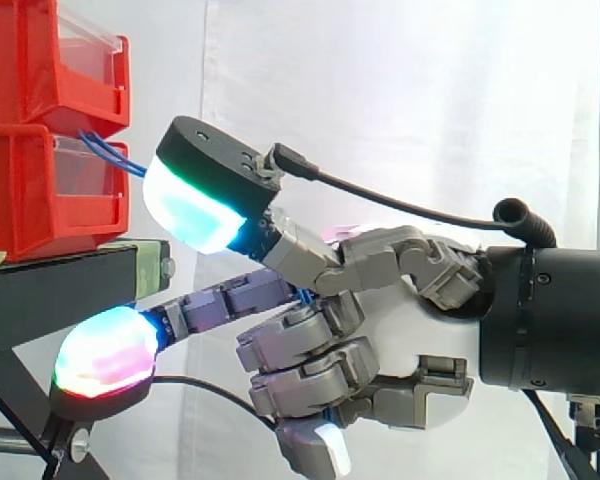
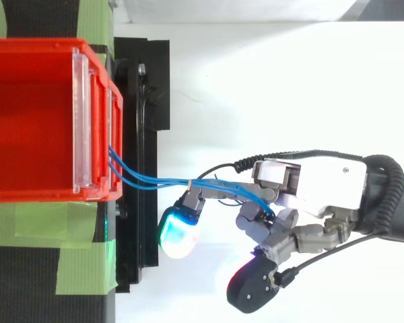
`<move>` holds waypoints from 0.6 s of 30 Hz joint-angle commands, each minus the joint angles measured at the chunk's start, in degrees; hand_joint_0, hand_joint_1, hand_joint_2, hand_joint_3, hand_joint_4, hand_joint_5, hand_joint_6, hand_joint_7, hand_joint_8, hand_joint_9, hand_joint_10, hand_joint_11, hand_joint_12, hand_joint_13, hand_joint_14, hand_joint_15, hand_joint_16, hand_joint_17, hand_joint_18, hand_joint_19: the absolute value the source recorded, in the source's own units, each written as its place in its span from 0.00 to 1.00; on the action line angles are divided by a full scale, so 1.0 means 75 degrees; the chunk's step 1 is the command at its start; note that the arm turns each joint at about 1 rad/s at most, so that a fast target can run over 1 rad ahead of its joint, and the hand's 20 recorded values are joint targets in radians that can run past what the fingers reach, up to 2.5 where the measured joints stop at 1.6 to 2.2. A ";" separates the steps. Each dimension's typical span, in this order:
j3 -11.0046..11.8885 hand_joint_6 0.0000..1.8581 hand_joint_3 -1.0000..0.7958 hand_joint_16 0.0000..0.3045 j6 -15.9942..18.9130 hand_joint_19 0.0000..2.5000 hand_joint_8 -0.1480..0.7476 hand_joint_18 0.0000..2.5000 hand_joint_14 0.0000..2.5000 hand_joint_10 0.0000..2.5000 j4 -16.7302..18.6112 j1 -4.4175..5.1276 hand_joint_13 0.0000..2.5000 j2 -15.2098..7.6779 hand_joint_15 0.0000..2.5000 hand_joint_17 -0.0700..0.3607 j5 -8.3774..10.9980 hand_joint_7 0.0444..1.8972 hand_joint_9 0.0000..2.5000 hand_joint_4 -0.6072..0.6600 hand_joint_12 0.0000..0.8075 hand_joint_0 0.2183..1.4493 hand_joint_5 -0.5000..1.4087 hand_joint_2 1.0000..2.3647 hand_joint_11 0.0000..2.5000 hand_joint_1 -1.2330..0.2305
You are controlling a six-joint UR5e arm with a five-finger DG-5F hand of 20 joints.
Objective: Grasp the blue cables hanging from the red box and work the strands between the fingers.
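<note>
Fingers [image 2: 177, 229] curled round the blue cables [image 2: 155, 180] from the red box [image 1: 30, 190] | tip: roll strands gently, leave slack, no tugging.

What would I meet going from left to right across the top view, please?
First the red bins → black stand → the free stretch of the blue cables → hand, its fingers curled round the strands.
</note>
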 commanded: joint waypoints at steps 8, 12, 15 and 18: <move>-0.0002 0.01 0.01 0.66 0.0000 0.29 0.77 0.78 1.00 1.00 0.0000 0.0001 0.68 -0.0001 0.77 0.51 0.0000 0.64 0.53 0.68 0.83 0.45 0.31 0.00 1.00 0.46; -0.0002 0.00 0.02 0.66 0.0000 0.29 0.77 0.78 1.00 1.00 0.0000 0.0001 0.68 -0.0001 0.77 0.51 0.0000 0.64 0.53 0.68 0.83 0.45 0.31 0.00 1.00 0.46; -0.0002 0.00 0.02 0.66 0.0000 0.29 0.77 0.78 1.00 1.00 0.0000 0.0001 0.68 -0.0001 0.77 0.51 0.0000 0.64 0.53 0.67 0.83 0.45 0.31 0.00 1.00 0.46; -0.0002 0.00 0.02 0.66 0.0000 0.29 0.77 0.78 1.00 1.00 0.0000 0.0001 0.68 -0.0001 0.77 0.51 0.0000 0.64 0.53 0.67 0.83 0.45 0.31 0.00 1.00 0.46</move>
